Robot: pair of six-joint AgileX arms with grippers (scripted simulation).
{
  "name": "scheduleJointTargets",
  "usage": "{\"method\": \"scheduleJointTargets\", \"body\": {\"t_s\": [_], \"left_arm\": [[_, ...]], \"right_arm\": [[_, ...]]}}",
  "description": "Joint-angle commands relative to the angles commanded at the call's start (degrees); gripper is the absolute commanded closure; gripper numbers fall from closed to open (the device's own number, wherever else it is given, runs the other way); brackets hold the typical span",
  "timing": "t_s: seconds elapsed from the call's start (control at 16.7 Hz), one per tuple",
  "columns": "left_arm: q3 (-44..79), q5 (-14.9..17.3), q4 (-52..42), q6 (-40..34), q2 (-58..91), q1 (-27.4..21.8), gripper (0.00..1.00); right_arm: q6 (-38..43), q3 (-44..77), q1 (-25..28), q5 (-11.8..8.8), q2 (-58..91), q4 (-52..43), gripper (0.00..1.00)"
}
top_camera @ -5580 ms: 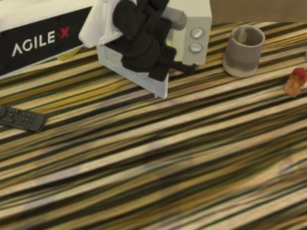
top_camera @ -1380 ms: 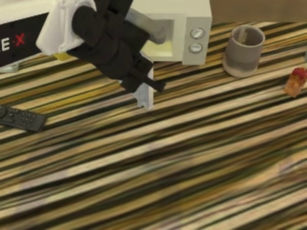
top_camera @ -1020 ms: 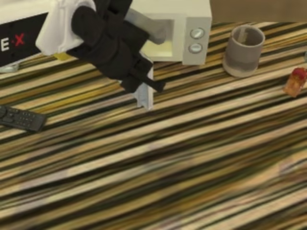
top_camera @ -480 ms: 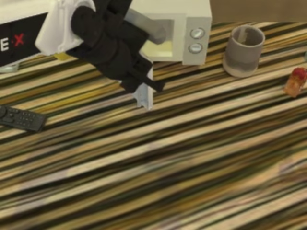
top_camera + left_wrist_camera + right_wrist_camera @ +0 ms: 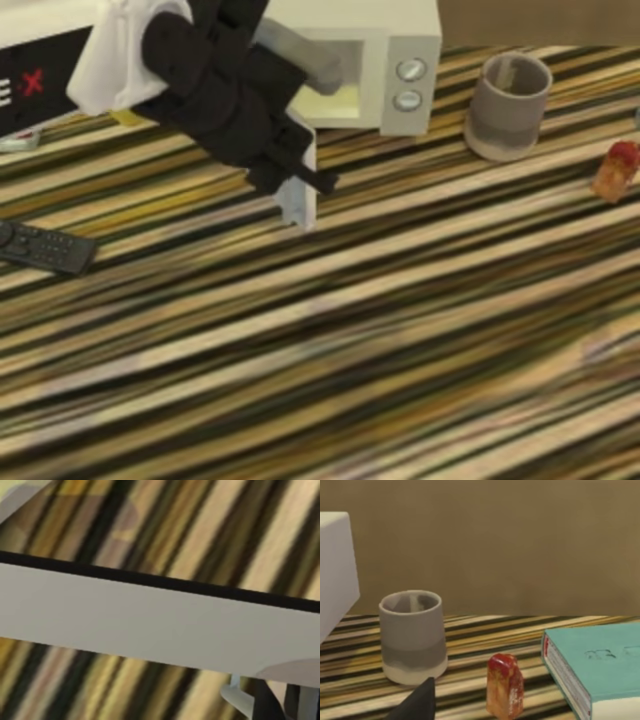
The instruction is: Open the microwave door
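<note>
Cream-white, the microwave [image 5: 385, 55] sits at the table's far edge, its microwave door [image 5: 300, 190] swung out toward the front, edge-on from above. Left gripper [image 5: 300, 175] is at that door's free edge; whether it pinches the door I cannot tell. A grey mug [image 5: 508, 105] stands just right of the microwave.

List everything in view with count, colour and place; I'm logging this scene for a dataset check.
microwave: one, cream-white, top view's far middle, cavity exposed.
microwave door: one, cream-white, swung out toward the near side, seen edge-on.
knobs: two, grey, microwave's right front panel.
mug: one, grey, right of the microwave.
red-orange figure: one, right edge, near the mug.
book: one, teal, beside the figure in the right wrist view.
remote: one, black, left edge.
table: one, striped brown and cream.
left gripper: one, black, at the door's edge.
right gripper: one, black tip, right wrist view only.
</note>
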Motion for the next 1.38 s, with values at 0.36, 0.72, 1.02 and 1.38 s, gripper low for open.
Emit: {"method": "scheduleJointTargets", "body": {"t_s": [0.36,0.72,1.02,1.38], "left_arm": [[-2.5,3.9,-0.9,7.8,-2.3,3.1,1.0],[-2.5,4.0,-0.9,8.0,-2.3,3.2,1.0],[-2.5,4.0,-0.9,8.0,-2.3,3.2,1.0],[-2.5,4.0,-0.9,8.0,-2.3,3.2,1.0]], "right_arm": [[0.0,0.0,0.0,0.0,0.0,0.0,0.0],[0.0,0.0,0.0,0.0,0.0,0.0,0.0],[0.0,0.0,0.0,0.0,0.0,0.0,0.0],[0.0,0.0,0.0,0.0,0.0,0.0,0.0]]}}
